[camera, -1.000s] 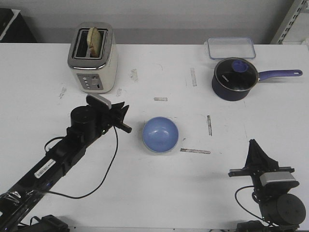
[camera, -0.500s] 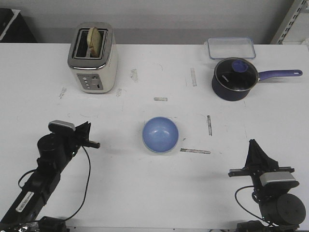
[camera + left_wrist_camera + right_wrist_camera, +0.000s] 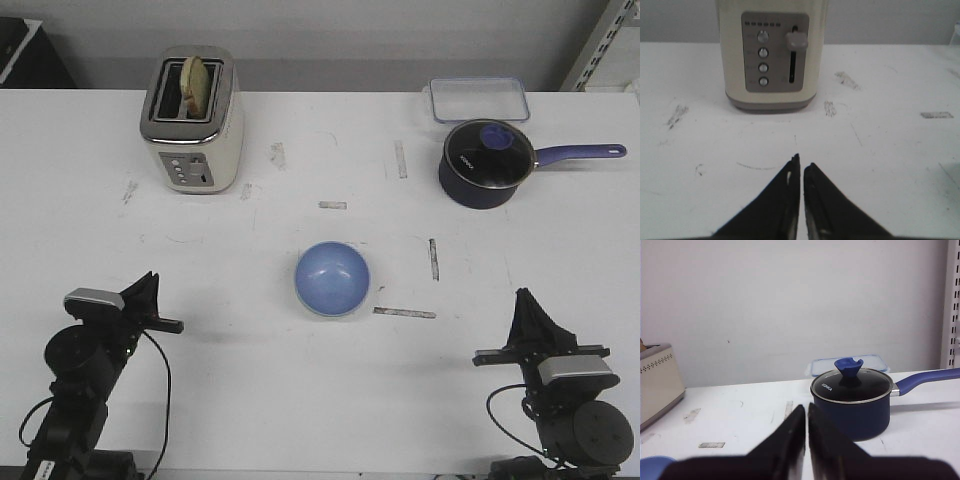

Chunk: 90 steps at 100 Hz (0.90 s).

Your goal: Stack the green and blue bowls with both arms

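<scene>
Blue bowl point(image 3: 333, 278) at table point(image 3: 300, 400) centre, green rim barely peeking beneath, mostly hidden; left gripper point(image 3: 801, 167) and right gripper point(image 3: 806, 412) nearly closed, empty, bases cropped.

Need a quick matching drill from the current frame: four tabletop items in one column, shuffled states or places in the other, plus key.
Items:
1. toaster
2. saucepan
3. blue bowl
4. clear container

Descriptions:
A. flat and see-through, at the far edge just behind the pan
B. open side up, mid-table
C. glass lid on, long handle pointing right
D. far left, bread sticking out of the slot

Pairs: 1-D, 2-C, 3-B, 4-A
</scene>
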Motion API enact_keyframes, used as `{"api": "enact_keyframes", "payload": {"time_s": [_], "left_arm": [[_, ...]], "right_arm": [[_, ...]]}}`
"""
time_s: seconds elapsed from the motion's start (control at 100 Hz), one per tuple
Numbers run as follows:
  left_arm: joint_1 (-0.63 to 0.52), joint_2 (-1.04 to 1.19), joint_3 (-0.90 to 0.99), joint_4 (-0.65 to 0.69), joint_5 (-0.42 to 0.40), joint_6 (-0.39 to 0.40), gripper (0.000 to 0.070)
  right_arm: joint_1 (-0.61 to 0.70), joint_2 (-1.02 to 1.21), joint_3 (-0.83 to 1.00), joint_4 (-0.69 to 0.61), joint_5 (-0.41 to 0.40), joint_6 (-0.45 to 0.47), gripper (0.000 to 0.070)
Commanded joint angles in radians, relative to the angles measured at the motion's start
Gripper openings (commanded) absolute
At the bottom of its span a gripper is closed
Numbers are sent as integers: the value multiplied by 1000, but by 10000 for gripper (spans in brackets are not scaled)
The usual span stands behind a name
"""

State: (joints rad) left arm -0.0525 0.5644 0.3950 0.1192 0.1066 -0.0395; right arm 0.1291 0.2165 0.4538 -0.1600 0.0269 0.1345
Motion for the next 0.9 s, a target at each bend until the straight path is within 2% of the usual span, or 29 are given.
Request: {"api": "enact_keyframes", "payload": {"time_s": [0.0, 0.46, 0.58, 0.71, 0.89], "left_arm": [[0, -32, 8, 12, 0, 8, 0], [0, -269, 8, 6, 0, 10, 0], [1, -308, 7, -40, -30, 57, 0], [1, -356, -42, -39, -74, 55, 0], [0, -452, -135, -45, -82, 55, 0]], "right_arm": [[2, -2, 5, 10, 0, -5, 3], [2, -2, 5, 10, 0, -4, 3], [2, -2, 5, 10, 0, -4, 3], [2, -2, 5, 10, 0, -5, 3], [2, -2, 5, 10, 0, -4, 3]]}}
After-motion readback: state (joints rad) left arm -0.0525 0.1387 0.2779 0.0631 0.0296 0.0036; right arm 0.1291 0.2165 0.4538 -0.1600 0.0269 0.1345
